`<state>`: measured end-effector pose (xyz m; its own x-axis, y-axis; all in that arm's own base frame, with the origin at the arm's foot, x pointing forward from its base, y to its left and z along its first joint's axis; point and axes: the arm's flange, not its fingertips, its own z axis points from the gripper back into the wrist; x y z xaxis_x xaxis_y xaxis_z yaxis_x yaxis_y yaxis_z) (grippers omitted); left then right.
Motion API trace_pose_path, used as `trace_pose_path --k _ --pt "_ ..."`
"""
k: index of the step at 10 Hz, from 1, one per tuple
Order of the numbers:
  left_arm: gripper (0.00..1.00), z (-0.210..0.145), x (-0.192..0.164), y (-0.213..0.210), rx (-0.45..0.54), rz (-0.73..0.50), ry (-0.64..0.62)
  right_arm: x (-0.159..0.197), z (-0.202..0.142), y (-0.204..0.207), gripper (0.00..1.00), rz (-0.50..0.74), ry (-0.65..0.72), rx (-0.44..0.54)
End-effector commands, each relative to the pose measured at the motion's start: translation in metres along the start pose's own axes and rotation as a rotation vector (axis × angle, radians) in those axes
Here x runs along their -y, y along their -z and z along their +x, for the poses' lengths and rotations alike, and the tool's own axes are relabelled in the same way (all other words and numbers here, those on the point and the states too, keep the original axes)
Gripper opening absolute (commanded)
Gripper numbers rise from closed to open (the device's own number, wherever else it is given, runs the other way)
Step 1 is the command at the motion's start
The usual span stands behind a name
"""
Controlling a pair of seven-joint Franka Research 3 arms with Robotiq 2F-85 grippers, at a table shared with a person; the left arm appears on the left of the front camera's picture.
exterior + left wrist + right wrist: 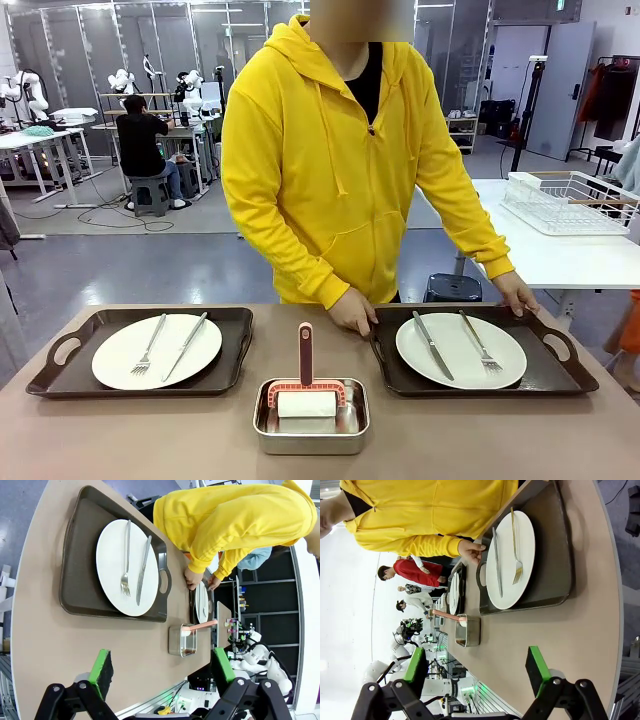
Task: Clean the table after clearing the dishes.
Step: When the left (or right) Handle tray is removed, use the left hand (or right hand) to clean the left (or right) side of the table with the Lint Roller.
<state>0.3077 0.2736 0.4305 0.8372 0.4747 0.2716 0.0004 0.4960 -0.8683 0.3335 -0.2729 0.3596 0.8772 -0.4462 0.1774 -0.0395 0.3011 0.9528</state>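
Left end effector (161,666) and right end effector (476,664) are both hanging wide open, gripping nothing, over the near edge of the counter (130,430)

Left tray (80,560) is lying ahead of the left end effector, past its fingertips. Right tray (555,545) is lying ahead of the right one, with a person's hands (352,310) resting on its inner and far rims. Pan (310,440) is sitting between the trays, nearest to both end effectors

Handling, as I'm judging it:
- trays are looking stiff and moderately heavy when loaded; I'm favouring the cut-out handles at the short ends and keeping them level
- left plate (112,580) and right plate (527,540) are looking smooth, fragile and free to slide
- forks (126,555) and knives (143,565) are lying loose on the plates, likely skating off at any tilt
- scrubber (305,350) is looking light; its pink handle, pointing away from the end effectors, is the obvious grip
- counter is looking hard, flat and matte, so wiping should be going easily

Count: two trays, two plates, two forks, two knives, one pan, one scrubber
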Motion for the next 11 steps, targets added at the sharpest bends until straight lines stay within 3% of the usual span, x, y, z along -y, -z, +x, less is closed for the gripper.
trace_pose_path --k 1,11 --pt "1.0 -0.0015 0.0016 -0.0028 -0.001 -0.016 0.004 -0.0016 -0.0009 -0.0011 1.0 0.012 -0.008 -0.001" --pt "1.0 -0.0015 0.0016 -0.0028 -0.001 -0.016 0.004 -0.0016 -0.0009 -0.0011 1.0 0.012 -0.008 -0.001"
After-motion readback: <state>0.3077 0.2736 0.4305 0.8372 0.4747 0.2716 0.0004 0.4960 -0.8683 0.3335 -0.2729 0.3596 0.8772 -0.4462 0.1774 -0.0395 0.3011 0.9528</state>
